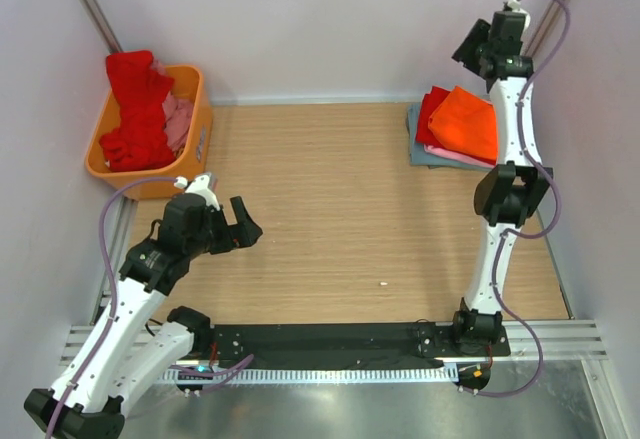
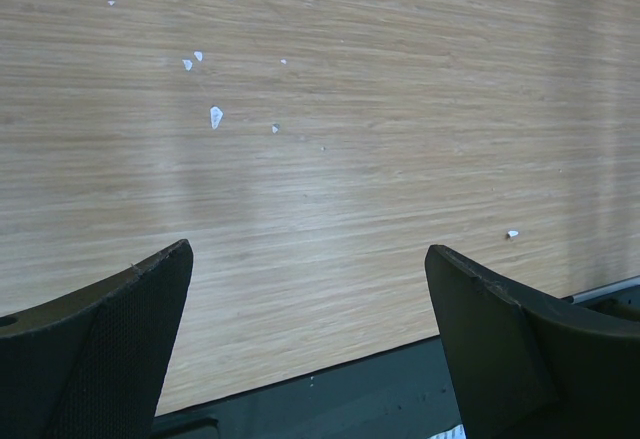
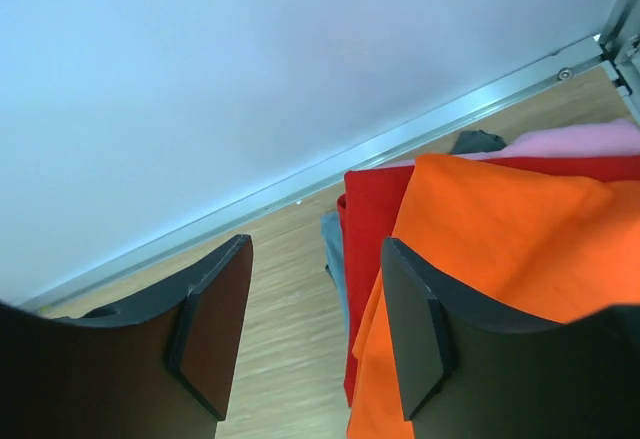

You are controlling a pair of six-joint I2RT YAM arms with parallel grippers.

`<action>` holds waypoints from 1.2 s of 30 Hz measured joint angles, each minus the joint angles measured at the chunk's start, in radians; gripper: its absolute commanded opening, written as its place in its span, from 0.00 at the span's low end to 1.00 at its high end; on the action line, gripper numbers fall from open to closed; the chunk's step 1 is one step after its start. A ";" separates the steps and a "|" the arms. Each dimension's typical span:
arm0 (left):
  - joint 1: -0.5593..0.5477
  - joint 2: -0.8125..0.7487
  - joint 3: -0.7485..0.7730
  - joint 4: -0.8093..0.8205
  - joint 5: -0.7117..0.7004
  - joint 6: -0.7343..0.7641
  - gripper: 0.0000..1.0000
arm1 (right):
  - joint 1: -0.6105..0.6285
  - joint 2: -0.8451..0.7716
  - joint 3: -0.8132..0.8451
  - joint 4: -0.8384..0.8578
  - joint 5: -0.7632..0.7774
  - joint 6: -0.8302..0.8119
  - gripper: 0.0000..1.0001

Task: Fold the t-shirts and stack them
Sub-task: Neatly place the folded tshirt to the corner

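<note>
A folded stack of t-shirts lies at the table's back right: a bright orange one (image 1: 468,124) (image 3: 500,239) on top, then red (image 1: 432,109) (image 3: 375,209), pink (image 1: 450,156) and grey-blue (image 1: 425,149). My right gripper (image 1: 478,47) (image 3: 316,249) hangs raised just behind the stack near the back wall, open with nothing between its fingers. A crumpled red t-shirt (image 1: 135,109) and a pink one (image 1: 178,119) fill the basket at the back left. My left gripper (image 1: 240,227) (image 2: 308,251) hovers wide open and empty over bare wood at the near left.
The orange plastic basket (image 1: 190,149) stands in the back left corner against the wall. White walls with metal rails close in the table on three sides. Small white flecks (image 2: 215,116) dot the wood. The black base rail (image 1: 330,339) runs along the near edge.
</note>
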 measured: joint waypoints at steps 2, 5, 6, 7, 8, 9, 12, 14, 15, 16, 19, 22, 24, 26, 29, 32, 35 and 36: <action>0.000 -0.001 0.000 0.000 0.000 0.000 1.00 | 0.012 0.048 0.001 0.028 0.011 -0.016 0.64; 0.000 -0.001 0.000 0.000 -0.002 0.000 1.00 | 0.021 0.137 0.002 0.055 0.039 -0.040 0.66; 0.000 -0.001 0.000 0.000 -0.002 0.000 1.00 | 0.024 0.167 0.002 0.058 0.051 -0.047 0.67; 0.000 -0.001 0.000 0.000 -0.003 0.000 1.00 | 0.027 0.200 0.002 0.059 0.068 -0.058 0.67; 0.000 -0.001 0.000 0.000 -0.004 0.000 1.00 | 0.029 0.229 0.003 0.059 0.085 -0.066 0.68; 0.000 -0.001 0.000 0.000 -0.004 0.000 1.00 | 0.032 0.255 0.002 0.057 0.100 -0.072 0.68; 0.000 0.000 0.000 0.000 -0.005 0.000 1.00 | 0.043 0.303 0.002 0.057 0.135 -0.090 0.68; 0.000 0.000 0.000 0.000 -0.008 0.000 1.00 | 0.046 0.307 0.002 0.061 0.152 -0.101 0.61; 0.000 0.000 0.000 0.000 -0.009 0.000 1.00 | 0.048 0.307 0.003 0.066 0.161 -0.107 0.58; 0.000 0.000 0.000 0.000 -0.011 0.000 1.00 | 0.049 0.307 0.006 0.072 0.167 -0.113 0.44; 0.000 0.000 0.000 0.000 -0.011 0.000 1.00 | 0.051 0.307 0.008 0.088 0.186 -0.130 0.12; 0.000 0.000 0.000 0.000 -0.011 0.000 1.00 | 0.051 0.307 0.001 0.098 0.195 -0.144 0.01; 0.000 0.000 0.000 0.000 -0.011 0.000 1.00 | 0.052 0.307 -0.010 0.106 0.197 -0.149 0.01; 0.000 0.000 0.000 0.000 -0.011 0.000 1.00 | 0.053 0.307 -0.016 0.109 0.198 -0.154 0.01; 0.000 0.000 0.000 0.000 -0.011 0.000 1.00 | 0.056 0.306 -0.018 0.114 0.205 -0.169 0.01; 0.000 0.000 0.000 0.000 -0.011 0.000 1.00 | 0.066 0.297 -0.018 0.119 0.219 -0.199 0.01; 0.000 0.000 0.000 0.000 -0.011 0.000 1.00 | 0.085 0.275 -0.019 0.127 0.234 -0.243 0.01; 0.000 0.000 0.000 0.000 -0.011 0.000 1.00 | 0.094 0.265 -0.020 0.132 0.236 -0.256 0.01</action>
